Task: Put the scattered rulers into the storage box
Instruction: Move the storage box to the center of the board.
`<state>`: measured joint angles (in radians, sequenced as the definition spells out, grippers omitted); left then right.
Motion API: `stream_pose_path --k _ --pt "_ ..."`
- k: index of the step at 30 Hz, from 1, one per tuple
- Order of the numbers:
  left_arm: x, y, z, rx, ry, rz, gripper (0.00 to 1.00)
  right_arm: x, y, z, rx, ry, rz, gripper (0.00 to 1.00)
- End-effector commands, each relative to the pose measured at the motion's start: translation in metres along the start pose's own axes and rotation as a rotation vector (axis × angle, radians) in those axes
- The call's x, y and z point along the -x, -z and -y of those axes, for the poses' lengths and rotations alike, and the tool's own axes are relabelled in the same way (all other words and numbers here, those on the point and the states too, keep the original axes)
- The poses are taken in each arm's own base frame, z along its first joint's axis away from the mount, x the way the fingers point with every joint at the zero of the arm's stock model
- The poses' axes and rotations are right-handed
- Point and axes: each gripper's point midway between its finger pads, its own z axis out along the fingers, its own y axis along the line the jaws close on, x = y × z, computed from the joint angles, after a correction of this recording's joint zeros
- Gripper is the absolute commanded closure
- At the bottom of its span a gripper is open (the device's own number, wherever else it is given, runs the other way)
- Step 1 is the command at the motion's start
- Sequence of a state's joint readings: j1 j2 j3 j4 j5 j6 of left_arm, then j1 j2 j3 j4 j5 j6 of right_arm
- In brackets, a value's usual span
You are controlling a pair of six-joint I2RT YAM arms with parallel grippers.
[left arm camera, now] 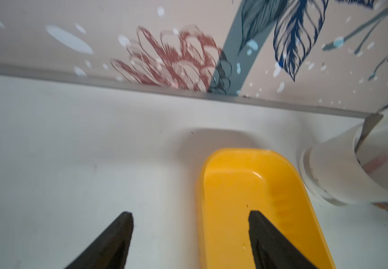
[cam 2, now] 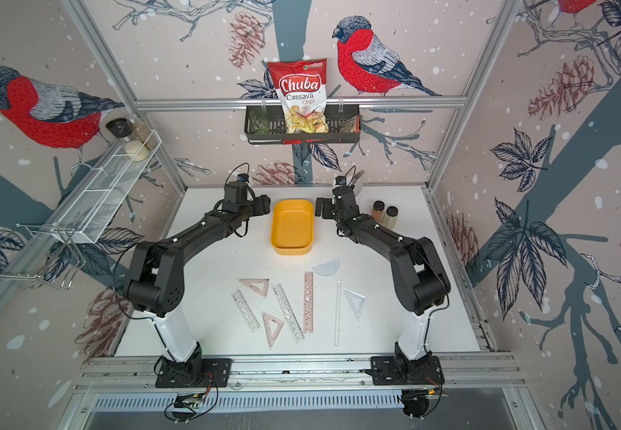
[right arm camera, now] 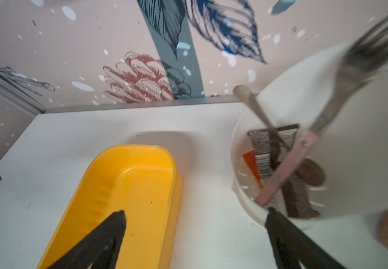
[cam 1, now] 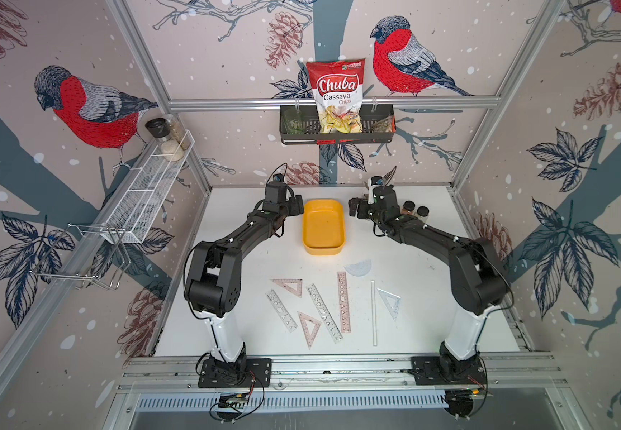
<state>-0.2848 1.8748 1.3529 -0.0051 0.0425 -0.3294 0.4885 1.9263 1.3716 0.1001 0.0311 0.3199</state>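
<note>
Wide apart, holding nothing: left fingers (left arm camera: 116, 237), right fingers (right arm camera: 109, 233), either side of shallow yellow-orange plastic storage box (cam 1: 324, 250), far-centre on white tabletop (cam 1: 420, 283). See-through pinkish and clear plastic rulers (cam 1: 343, 301) scattered nearer, outside it.

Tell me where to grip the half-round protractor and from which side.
Probably from straight above: the protractor lies flat on the table, thin, nothing touching it. Pinch across its short span, straight edge to the top of the arc.
</note>
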Motion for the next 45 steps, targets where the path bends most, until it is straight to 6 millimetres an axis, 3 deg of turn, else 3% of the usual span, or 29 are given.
stream_pose_path --k 1,7,10,12,20,34,45 --pt "-0.039 -0.008 0.019 -0.111 0.071 -0.188 0.19 -0.044 -0.023 -0.014 0.111 -0.061 -0.223 0.0" --pt "-0.066 -0.024 0.017 -0.116 0.064 -0.3 0.34 -0.055 -0.054 -0.032 0.187 -0.07 -0.271 0.19" --pt "-0.077 -0.027 0.021 -0.143 0.081 -0.333 0.47 -0.066 -0.061 -0.037 0.198 -0.067 -0.31 0.36" --pt "-0.083 -0.027 0.022 -0.155 0.096 -0.348 0.56 -0.069 -0.06 -0.042 0.212 -0.066 -0.329 0.48" --pt "-0.09 -0.008 0.024 -0.155 0.114 -0.338 0.7 -0.082 -0.047 -0.063 0.221 -0.034 -0.35 0.67" --pt "-0.123 0.026 0.014 -0.105 0.151 -0.328 0.72 -0.113 -0.014 -0.076 0.218 -0.042 -0.37 0.68" --pt "-0.128 0.035 0.01 -0.081 0.168 -0.311 0.61 -0.115 0.0 -0.07 0.19 -0.042 -0.361 0.56"
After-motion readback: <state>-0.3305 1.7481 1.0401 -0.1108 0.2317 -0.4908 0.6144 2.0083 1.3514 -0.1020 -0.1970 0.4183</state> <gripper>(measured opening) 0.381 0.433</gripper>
